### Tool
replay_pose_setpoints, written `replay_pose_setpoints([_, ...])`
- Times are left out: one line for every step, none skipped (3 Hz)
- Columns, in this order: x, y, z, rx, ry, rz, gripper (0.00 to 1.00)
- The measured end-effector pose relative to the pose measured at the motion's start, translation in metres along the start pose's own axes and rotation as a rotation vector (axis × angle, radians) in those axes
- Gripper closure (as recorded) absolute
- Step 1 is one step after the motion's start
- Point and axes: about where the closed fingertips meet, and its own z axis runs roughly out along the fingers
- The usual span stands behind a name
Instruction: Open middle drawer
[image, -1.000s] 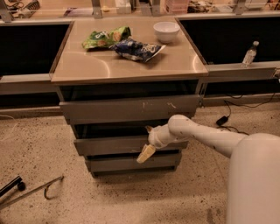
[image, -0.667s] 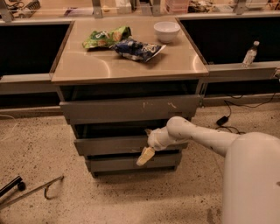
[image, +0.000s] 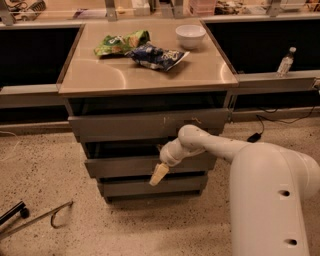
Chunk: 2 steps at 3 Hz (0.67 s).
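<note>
the gripper (image: 159, 174) is hanging just before the middle drawer (image: 120, 166); above, on the cabinet top (image: 100, 75), a bowl (image: 190, 35) is sitting right of two bags (image: 155, 56).

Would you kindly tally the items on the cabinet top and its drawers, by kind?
Snack bags: 2, the green snack bag and the blue snack bag.
Bowls: 1, the white bowl.
Drawers: 3, the top drawer, the middle drawer, the bottom drawer.
Total: 6.
The gripper hangs before the middle drawer's lower edge.
</note>
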Motion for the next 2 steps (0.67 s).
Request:
replay_pose_setpoints([-0.011,0.018,-0.007,-0.068,0.017,-0.041,0.0])
replay_pose_setpoints([-0.013,0.01,0.006,-0.069,0.013,-0.042,0.0])
